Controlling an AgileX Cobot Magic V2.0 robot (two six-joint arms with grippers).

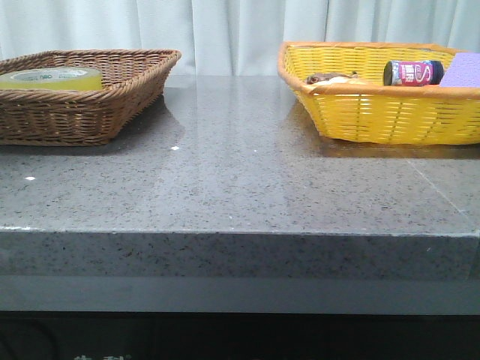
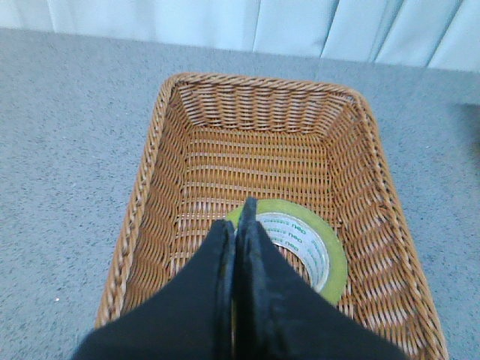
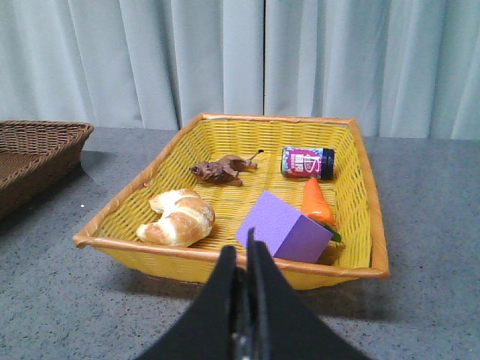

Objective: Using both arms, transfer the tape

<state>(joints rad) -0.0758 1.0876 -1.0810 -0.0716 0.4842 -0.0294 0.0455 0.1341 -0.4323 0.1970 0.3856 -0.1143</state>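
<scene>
Setting: pale curtains behind a grey speckled counter (image 1: 240, 187); two baskets stand well apart on it, one on each side.
Left side: brown wicker basket (image 1: 112, 112) with the tape (image 1: 51, 78) lying flat inside, its top showing just above the rim in the front view.
Tape, close up: in the left wrist view the roll (image 2: 330, 259) lies on the basket floor towards the near end, white core with green lettering facing up, nothing else in that basket (image 2: 150, 217).
Right side: yellow basket (image 1: 375, 112) holding a small purple-labelled can (image 1: 412, 73) and a purple block (image 1: 461, 73); the right wrist view also shows a croissant (image 3: 178, 217), a brown toy animal (image 3: 221, 171) and a carrot (image 3: 316, 201) in it.
Left hand: (image 2: 238, 240) fingers pressed together, nothing between them; it hangs above the tape's near edge and partly hides the roll. Whether it touches the roll, I cannot tell.
Right hand: (image 3: 241, 259) fingers closed against each other, holding nothing, poised short of the yellow basket's near rim.
Front view: neither arm appears in it.
Progress: judged at the very start. The tape sits untouched in the brown basket, no grip made, no hand-over begun.
Left to do: likely open the left hand, take the roll, carry it to mid-counter, pass it to the right hand, then set it down, probably in the yellow basket.
</scene>
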